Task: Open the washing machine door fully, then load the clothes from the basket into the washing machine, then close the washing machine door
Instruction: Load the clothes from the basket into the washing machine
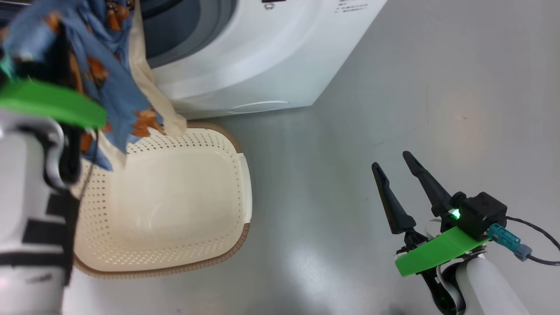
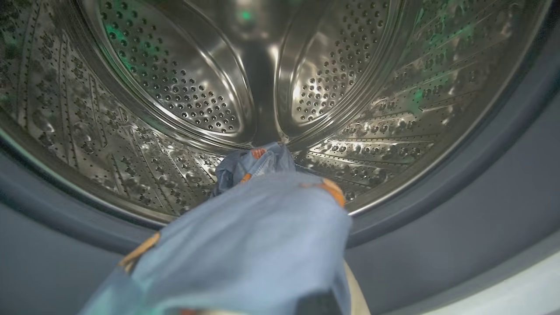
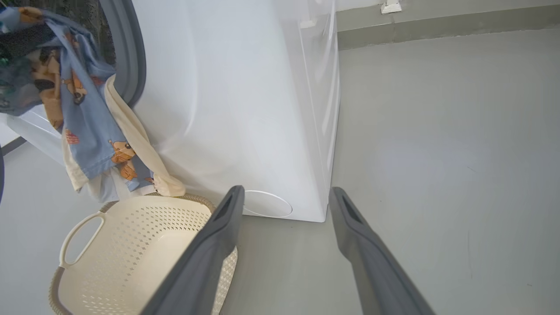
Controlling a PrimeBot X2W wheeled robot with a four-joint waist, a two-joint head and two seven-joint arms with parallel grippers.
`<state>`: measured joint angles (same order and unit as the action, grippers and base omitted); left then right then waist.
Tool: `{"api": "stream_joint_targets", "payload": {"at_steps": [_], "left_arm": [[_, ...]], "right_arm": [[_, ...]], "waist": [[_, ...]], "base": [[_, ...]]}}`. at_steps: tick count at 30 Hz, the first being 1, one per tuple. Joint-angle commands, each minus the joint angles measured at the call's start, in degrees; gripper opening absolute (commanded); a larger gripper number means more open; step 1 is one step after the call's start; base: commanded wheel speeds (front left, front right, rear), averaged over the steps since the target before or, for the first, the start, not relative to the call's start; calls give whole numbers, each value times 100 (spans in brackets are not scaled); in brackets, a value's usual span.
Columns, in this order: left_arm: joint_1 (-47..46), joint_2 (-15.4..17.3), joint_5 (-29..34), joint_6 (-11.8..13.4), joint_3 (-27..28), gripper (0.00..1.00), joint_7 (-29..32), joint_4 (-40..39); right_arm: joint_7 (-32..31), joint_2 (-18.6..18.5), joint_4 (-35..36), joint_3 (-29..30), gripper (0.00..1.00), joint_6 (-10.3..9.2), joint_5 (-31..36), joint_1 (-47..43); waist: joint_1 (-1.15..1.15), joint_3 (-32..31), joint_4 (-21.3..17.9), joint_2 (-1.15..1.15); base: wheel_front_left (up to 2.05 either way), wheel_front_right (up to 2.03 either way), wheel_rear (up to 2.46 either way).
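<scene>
The grey floor (image 1: 393, 109) carries the washing machine (image 1: 262, 57); the basket (image 1: 247, 192) stands just before it.

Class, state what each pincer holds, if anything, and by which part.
Left pincer grips the clothes near their bunched top, exact spot hidden under fabric. Right pincer is open, holding nothing.

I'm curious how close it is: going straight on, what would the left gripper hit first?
Probably the steel drum: beyond the clothes it holds, nothing else lies ahead, though depth is unclear.
</scene>
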<state>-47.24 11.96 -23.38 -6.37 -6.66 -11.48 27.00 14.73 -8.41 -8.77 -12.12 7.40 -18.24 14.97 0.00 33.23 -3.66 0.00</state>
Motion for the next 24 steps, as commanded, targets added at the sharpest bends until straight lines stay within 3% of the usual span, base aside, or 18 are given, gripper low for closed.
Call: {"api": "stream_joint_targets", "payload": {"at_steps": [1, 11, 24], "left_arm": [[-204, 294, 71, 37, 142, 0, 28, -50], [-1550, 447, 457, 156, -201, 0, 477, 893], [-2911, 167, 760, 413, -577, 0, 658, 1985]], "right_arm": [[27, 26, 128, -134, 100, 9, -49, -214], [27, 66, 187, -102, 100, 9, -58, -132], [27, 154, 226, -152, 100, 9, -70, -2]], "waist": [[0, 55, -43, 0], [0, 463, -193, 0], [0, 1002, -308, 0]], "base": [[0, 0, 0], [0, 0, 0], [0, 0, 0]]}}
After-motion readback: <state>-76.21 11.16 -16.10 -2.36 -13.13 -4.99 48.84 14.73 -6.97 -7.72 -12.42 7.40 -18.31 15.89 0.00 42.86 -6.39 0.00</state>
